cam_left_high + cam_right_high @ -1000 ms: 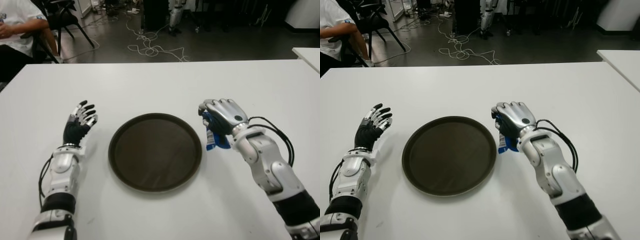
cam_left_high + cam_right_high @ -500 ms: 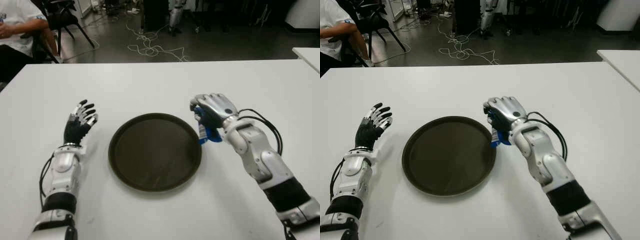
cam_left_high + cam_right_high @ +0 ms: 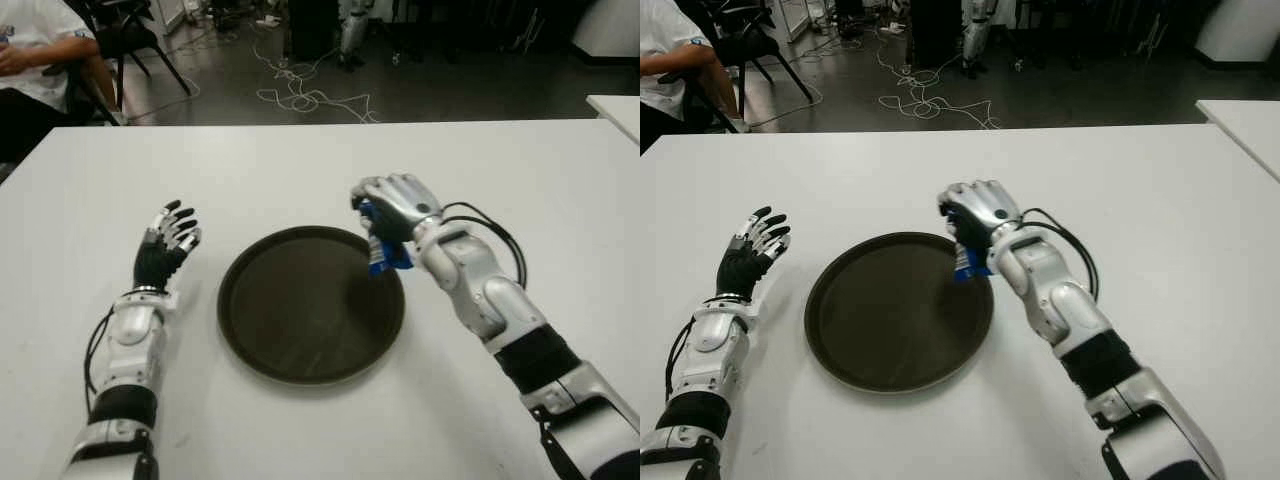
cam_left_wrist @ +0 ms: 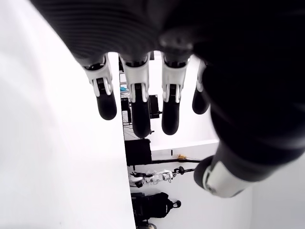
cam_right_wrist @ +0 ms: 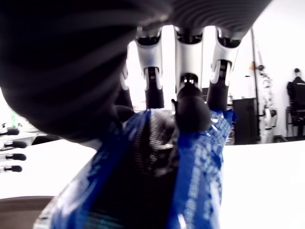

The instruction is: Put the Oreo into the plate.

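Note:
My right hand (image 3: 385, 215) is shut on the blue Oreo packet (image 3: 381, 253), holding it just above the right far rim of the round dark plate (image 3: 300, 310) in the middle of the white table. The right wrist view shows the blue wrapper (image 5: 190, 186) pinned between thumb and curled fingers. The lower end of the packet hangs over the plate's inside edge. My left hand (image 3: 165, 245) shows to the left of the plate with its fingers spread and nothing in them.
The white table (image 3: 300, 170) stretches wide around the plate. A seated person (image 3: 35, 60) is at the far left beyond the table. Cables (image 3: 300, 95) lie on the floor behind, and another white table corner (image 3: 615, 105) shows at the far right.
My right hand has carried the Oreo packet leftward and away from me, from the table beside the plate to above the plate's right rim. The left hand has barely moved.

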Robot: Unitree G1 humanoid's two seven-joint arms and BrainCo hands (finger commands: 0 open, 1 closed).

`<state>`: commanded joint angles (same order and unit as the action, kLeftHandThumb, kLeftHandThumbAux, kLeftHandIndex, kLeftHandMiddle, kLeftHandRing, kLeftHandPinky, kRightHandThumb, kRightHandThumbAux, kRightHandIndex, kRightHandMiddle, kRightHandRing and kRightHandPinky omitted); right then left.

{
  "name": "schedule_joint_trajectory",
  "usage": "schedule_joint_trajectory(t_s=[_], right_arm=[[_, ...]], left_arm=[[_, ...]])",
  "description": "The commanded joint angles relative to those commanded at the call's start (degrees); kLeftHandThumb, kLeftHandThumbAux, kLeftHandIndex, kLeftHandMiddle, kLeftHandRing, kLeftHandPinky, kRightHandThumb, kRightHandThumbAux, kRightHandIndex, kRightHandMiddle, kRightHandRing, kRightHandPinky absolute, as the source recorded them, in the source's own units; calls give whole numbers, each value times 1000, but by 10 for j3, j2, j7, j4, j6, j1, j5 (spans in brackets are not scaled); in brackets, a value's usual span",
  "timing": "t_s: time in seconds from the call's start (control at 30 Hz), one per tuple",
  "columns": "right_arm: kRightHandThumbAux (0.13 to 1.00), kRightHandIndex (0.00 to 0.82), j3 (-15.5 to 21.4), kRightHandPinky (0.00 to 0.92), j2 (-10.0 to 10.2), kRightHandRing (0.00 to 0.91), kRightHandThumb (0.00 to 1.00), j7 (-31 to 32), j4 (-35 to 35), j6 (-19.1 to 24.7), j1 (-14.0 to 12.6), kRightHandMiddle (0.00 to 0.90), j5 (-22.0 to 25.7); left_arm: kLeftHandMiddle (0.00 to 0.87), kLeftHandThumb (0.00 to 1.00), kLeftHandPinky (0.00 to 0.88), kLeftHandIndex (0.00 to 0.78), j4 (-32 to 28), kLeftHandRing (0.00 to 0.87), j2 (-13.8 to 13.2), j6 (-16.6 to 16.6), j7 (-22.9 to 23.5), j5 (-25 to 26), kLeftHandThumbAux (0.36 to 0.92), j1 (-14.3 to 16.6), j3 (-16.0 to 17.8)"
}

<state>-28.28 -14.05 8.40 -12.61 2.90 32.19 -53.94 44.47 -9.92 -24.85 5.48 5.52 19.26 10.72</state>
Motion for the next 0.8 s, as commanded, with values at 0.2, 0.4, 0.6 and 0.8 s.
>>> schedule_joint_trajectory(t_s=[0.2,0.4,0.6,0.8], right_arm=[[734,425,-21,633,15,643,689,14,-13,-3,13,624,5],[735,425,-34,635,25,639,689,21,-12,-3,15,615,6],[734,425,-52,658,46,637,690,35,-14,1,20,603,6],[733,424,-63,633,58,582,693,28,-30,-11,18,571,13]], left_arm=[[210,129,155,130,-10,189,6,5,-10,-3,760,-1,-1],[216,127,163,137,-20,192,10,7,-25,-12,759,-6,-4],[228,124,163,146,-21,201,10,10,-34,-16,738,-6,-8],[217,120,152,138,-21,194,11,13,-31,-13,712,-6,-6]])
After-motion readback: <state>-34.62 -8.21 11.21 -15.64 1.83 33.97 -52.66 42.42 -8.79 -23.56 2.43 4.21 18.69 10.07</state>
